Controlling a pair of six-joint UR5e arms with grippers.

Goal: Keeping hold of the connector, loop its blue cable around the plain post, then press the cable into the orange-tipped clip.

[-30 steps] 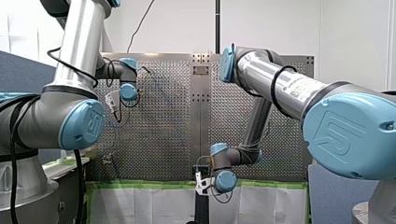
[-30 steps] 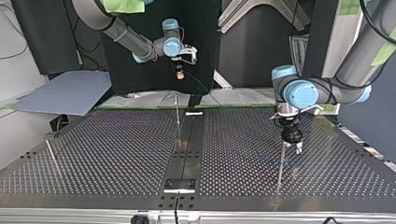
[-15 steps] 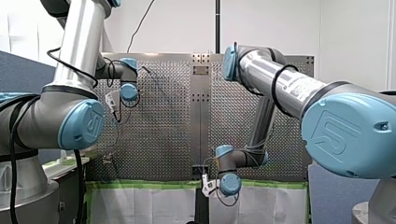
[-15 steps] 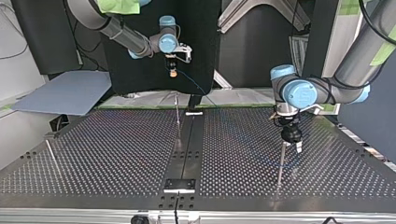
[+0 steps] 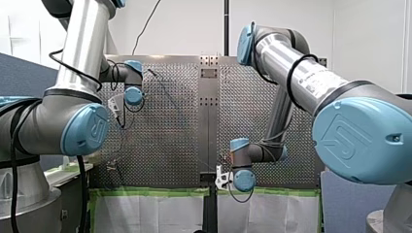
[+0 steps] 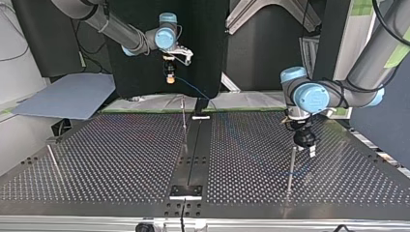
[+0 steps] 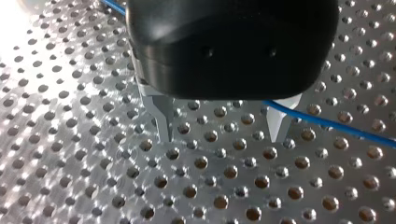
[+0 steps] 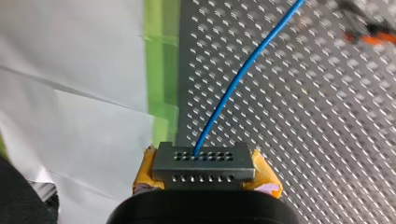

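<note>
One grey perforated metal connector clamped in right gripper, yellow pads tight on it, high beyond perforated metal table far edge in top view; one thin blue cable trails from it. And left gripper: metal fingers apart, empty.

You have two grippers to count, the left gripper and the right gripper. You see one connector, one blue cable, one orange-tipped clip, one perforated table, and three thin rods: left rod, middle rod, right rod.
</note>
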